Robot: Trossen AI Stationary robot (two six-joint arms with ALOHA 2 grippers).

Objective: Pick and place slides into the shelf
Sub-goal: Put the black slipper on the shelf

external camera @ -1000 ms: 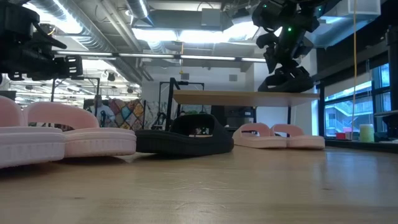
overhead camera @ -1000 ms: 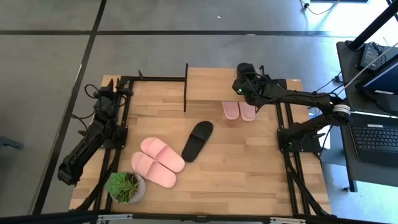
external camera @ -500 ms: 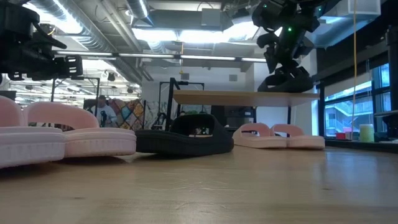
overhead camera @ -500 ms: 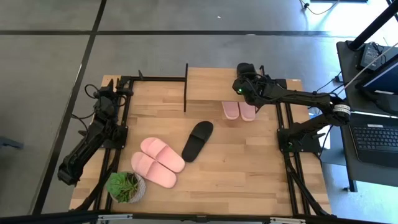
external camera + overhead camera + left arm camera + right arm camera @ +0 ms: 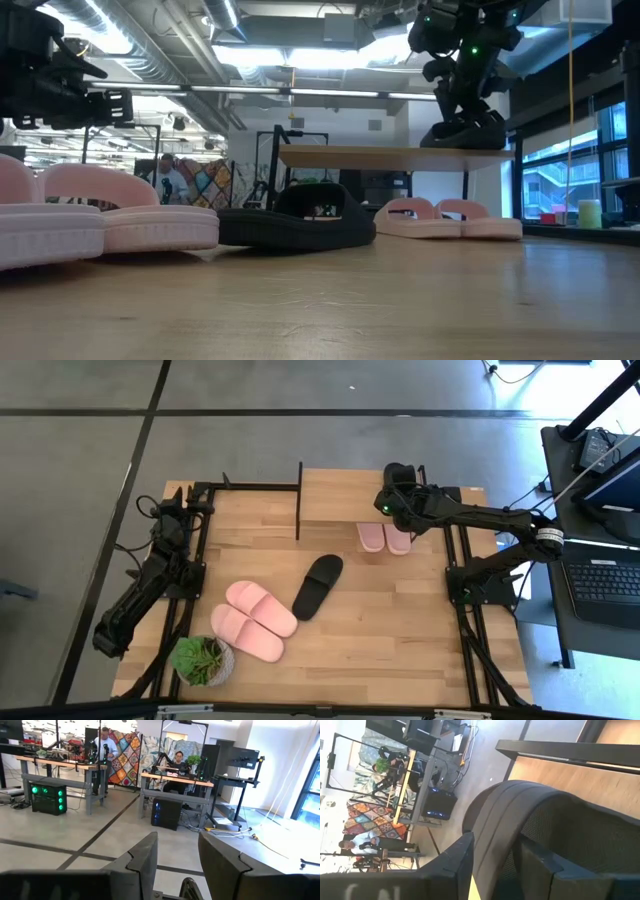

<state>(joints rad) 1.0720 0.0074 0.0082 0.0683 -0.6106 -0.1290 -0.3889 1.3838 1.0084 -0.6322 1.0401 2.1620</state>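
black slide [image 5: 535, 835] sits clamped in the right gripper [image 5: 398, 488], resting on the shelf [image 5: 345, 498] top; left gripper [image 5: 175, 865] idles, parted and empty.

Black slide [image 5: 318, 585] blocks mid-table; room betw. it & pink pair [image 5: 385, 537] under shelf [image 5: 345, 495].

High view: overhead, straight down on the whole table [image 5: 400, 620]; low view: tabletop height, level across it. Both share the shelf [image 5: 340, 495]; wrist views face the room.
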